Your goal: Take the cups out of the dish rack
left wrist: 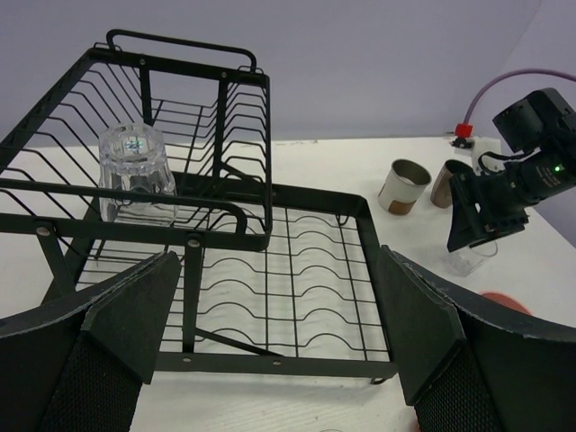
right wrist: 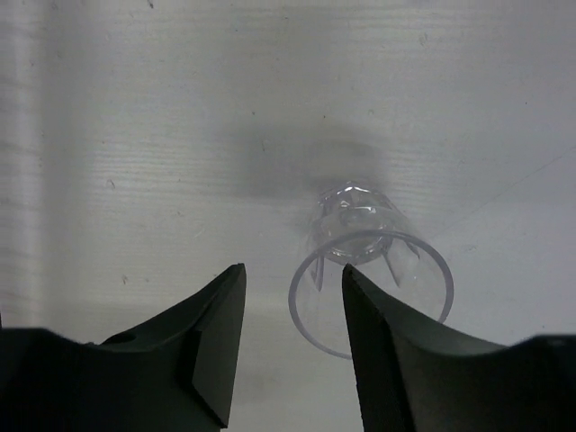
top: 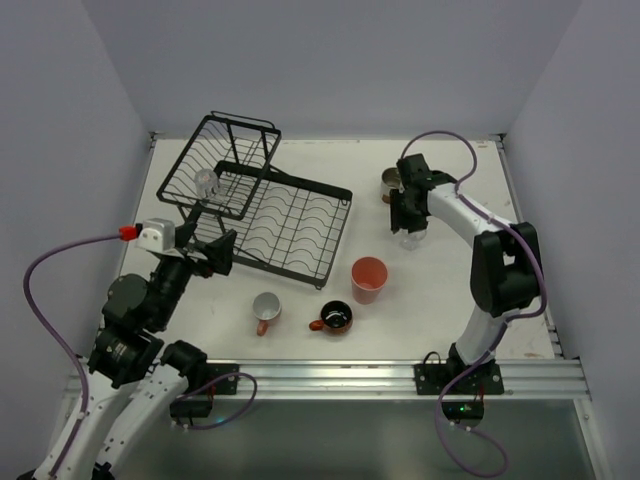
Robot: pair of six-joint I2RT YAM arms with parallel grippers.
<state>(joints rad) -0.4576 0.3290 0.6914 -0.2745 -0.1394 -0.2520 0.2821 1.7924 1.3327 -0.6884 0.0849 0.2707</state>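
Standing upright on the white table (top: 440, 300), one clear glass (right wrist: 369, 270) sits directly under my right gripper (right wrist: 292, 274), over on the right side and well apart from the rack. My jaws there are parted partway. The near wall of the glass runs through the gap between them, one finger hangs over the glass's mouth, and the other stays outside and clear of it, so I am pinching nothing.

Just behind that gripper stand the cream-and-brown cup (left wrist: 402, 186) and the small brown cup (left wrist: 447, 183), side by side. The second clear glass (left wrist: 135, 175) is mouth-down in the tilted basket section of the dish rack (top: 300, 225), toward the basket's left end.

On the table in front of the rack's flat tray are three more:
- The salmon-pink tumbler (top: 368, 280) is upright, near the tray's right near corner.
- The orange-red mug (top: 335, 317) has a dark inside, and its handle points left.
- The grey mug (top: 265, 310) stands further left, with its handle toward my bases.

My left gripper (left wrist: 279, 254) hovers at the rack's near left edge, looking across the tray toward the basket. Its jaws are spread as wide as they go and hold nothing.
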